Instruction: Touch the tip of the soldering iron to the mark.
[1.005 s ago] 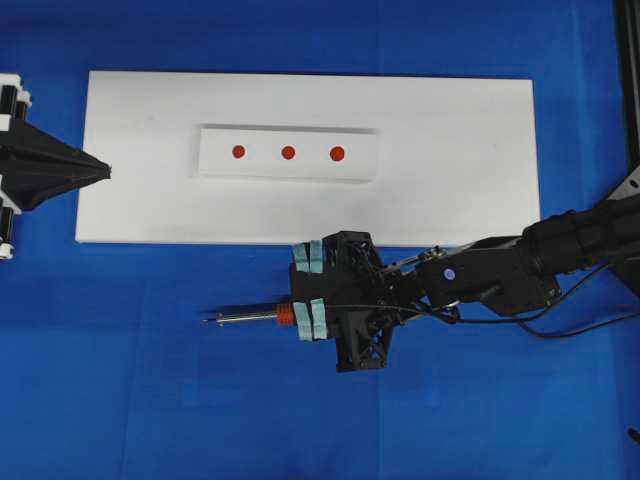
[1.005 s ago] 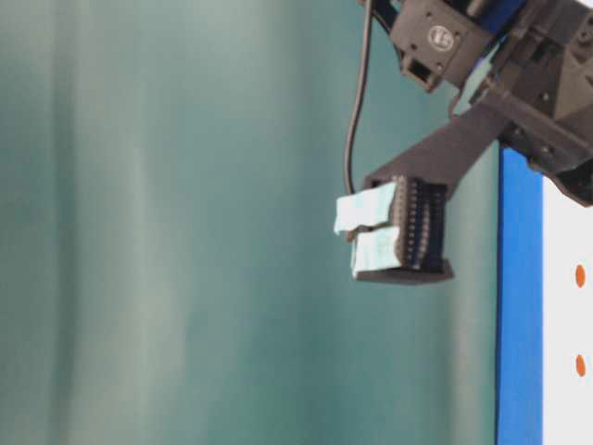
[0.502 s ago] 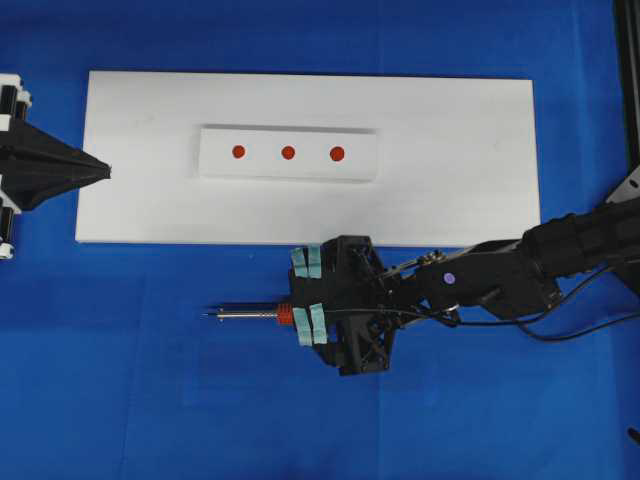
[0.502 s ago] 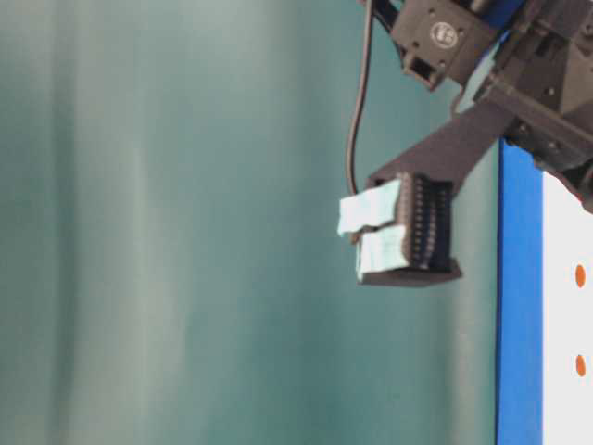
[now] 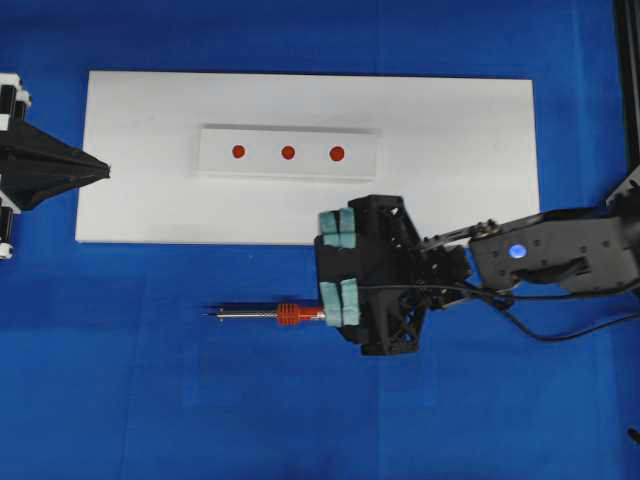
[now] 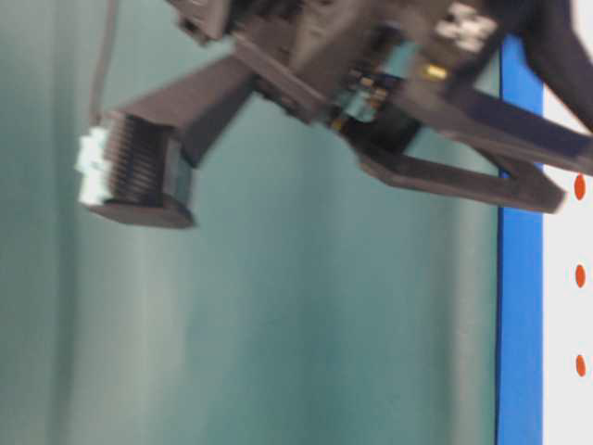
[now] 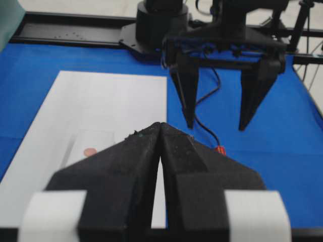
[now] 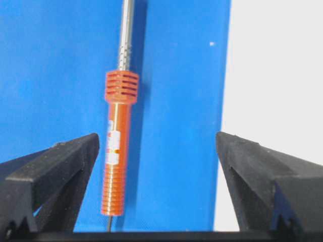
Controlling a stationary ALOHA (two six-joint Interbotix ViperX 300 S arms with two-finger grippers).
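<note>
The soldering iron (image 5: 270, 314) lies flat on the blue cloth in front of the white board, its tip (image 5: 207, 316) pointing left. In the right wrist view its orange handle (image 8: 117, 151) rests on the cloth under the open jaws, close to one finger, untouched. My right gripper (image 5: 339, 266) hovers open above the handle end. Three red marks (image 5: 288, 152) sit in a row on a small white plate (image 5: 360, 168); none is set apart. My left gripper (image 5: 100, 170) is shut and empty at the board's left edge.
The large white board (image 5: 450, 200) lies on the blue cloth (image 5: 150, 400). The iron's black cord (image 5: 560, 330) trails right under my right arm. A black frame rail (image 5: 628, 90) runs along the right edge.
My right gripper has risen and drawn back to the right, jaws wide. The soldering iron stays lying on the cloth. The left arm has not moved.
</note>
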